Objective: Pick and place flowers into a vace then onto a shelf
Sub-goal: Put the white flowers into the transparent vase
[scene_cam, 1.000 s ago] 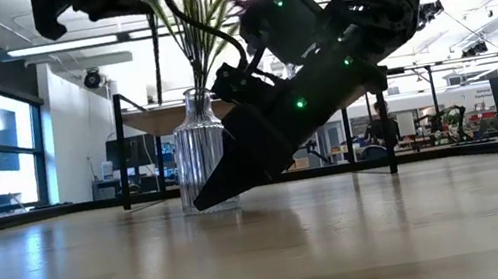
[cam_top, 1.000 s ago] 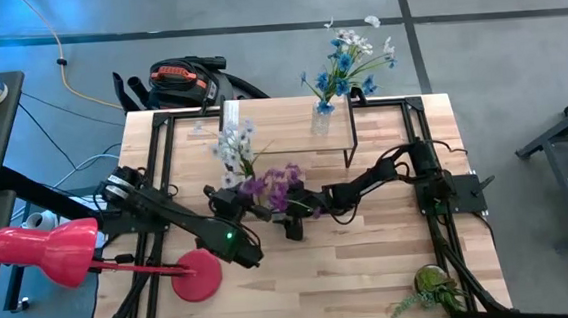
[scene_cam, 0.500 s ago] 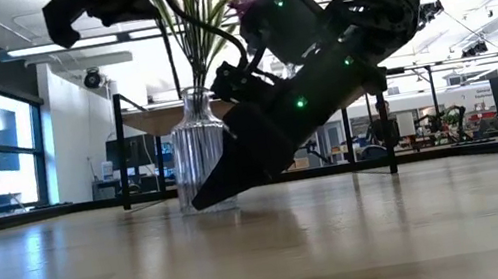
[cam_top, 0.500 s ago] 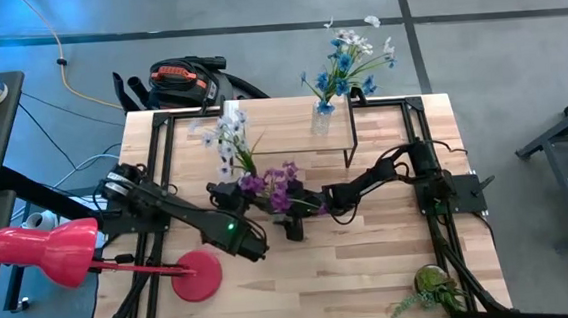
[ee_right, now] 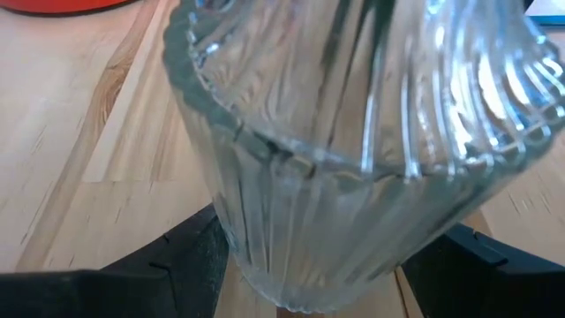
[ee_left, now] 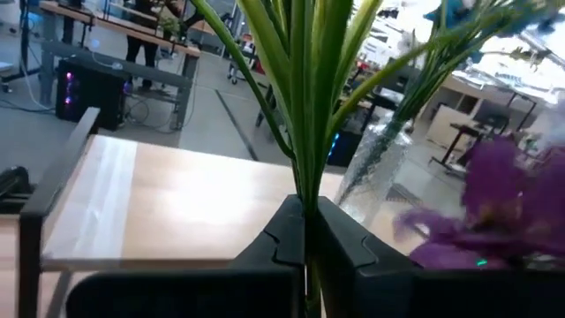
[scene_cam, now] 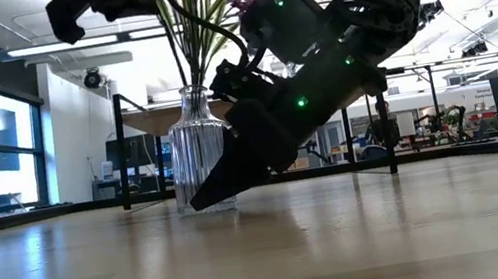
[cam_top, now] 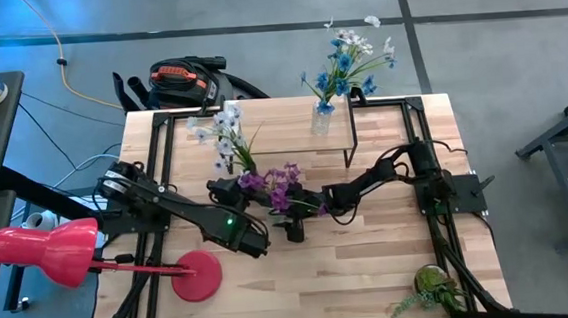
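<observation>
A ribbed glass vase (scene_cam: 199,153) stands on its base on the table with purple flowers (cam_top: 276,185) in it. My right gripper (cam_top: 293,213) is part open around its body. My left gripper (cam_top: 224,190) is above and left of the vase, shut on a bunch of pale white flowers (cam_top: 220,135) whose blossoms lean toward the far left. In the low view green stems (scene_cam: 187,38) run down into the vase neck; whose they are I cannot tell. The low wooden shelf (cam_top: 288,144) stands at the far edge. A second vase with blue and white flowers (cam_top: 342,60) stands on it. My left gripper pinches the green stems (ee_left: 305,190) of the pale flowers between its two fingers (ee_left: 278,238). The stems run on past the fingertips and fan out toward the blossoms. The bunch is lifted clear of the table. My right gripper has the vase's lower body (ee_right: 291,221) between its two fingers (ee_right: 199,252), one on each side. It comes slanting down from the table's right. The vase stays upright with its base (scene_cam: 207,205) on the table.
A red lamp with a round base (cam_top: 199,275) stands near the left front. A bushy potted plant (cam_top: 433,289) sits at the near right corner. Black frame rails (cam_top: 159,168) run along both table sides. Bare wood lies at the near middle.
My left gripper has shifted slightly, and the pale flowers it holds have swung, their blossoms moving toward the table's far left corner. The right gripper has stayed on the vase.
</observation>
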{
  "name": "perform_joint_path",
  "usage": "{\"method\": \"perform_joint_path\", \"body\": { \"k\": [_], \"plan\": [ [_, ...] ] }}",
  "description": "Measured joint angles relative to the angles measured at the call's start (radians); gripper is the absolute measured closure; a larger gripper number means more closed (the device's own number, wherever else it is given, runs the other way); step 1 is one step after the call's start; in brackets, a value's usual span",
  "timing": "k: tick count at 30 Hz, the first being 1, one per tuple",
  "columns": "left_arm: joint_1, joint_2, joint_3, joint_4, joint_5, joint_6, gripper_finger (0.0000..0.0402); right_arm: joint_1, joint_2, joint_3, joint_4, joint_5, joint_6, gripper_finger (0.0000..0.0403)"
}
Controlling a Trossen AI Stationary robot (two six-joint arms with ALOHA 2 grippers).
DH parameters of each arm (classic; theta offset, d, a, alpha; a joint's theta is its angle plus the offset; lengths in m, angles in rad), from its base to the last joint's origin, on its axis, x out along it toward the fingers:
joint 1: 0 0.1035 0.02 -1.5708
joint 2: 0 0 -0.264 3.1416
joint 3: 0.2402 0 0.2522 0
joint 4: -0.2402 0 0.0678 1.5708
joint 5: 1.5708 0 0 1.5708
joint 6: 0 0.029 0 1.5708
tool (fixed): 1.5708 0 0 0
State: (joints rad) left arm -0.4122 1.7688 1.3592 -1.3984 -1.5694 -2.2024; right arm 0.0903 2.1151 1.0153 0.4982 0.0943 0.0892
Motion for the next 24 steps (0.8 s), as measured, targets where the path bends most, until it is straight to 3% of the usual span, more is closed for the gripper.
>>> {"method": "perform_joint_path", "body": {
  "k": [8, 18, 24],
  "plan": [
    [0.0, 0.001, 0.067, 0.006, -0.004, 0.105, 0.0357, -0.005, 0.0, 0.0, -0.005, 0.002, -0.01, 0.0125],
    [-0.01, 0.036, 0.07, 0.149, -0.006, 0.223, 0.0357, -0.005, 0.0, 0.0, -0.007, 0.009, -0.012, 0.0125],
    [-0.016, 0.058, 0.07, 0.14, -0.01, 0.236, 0.0356, -0.005, 0.0, 0.0, -0.01, 0.018, -0.023, 0.0125]
  ]
}}
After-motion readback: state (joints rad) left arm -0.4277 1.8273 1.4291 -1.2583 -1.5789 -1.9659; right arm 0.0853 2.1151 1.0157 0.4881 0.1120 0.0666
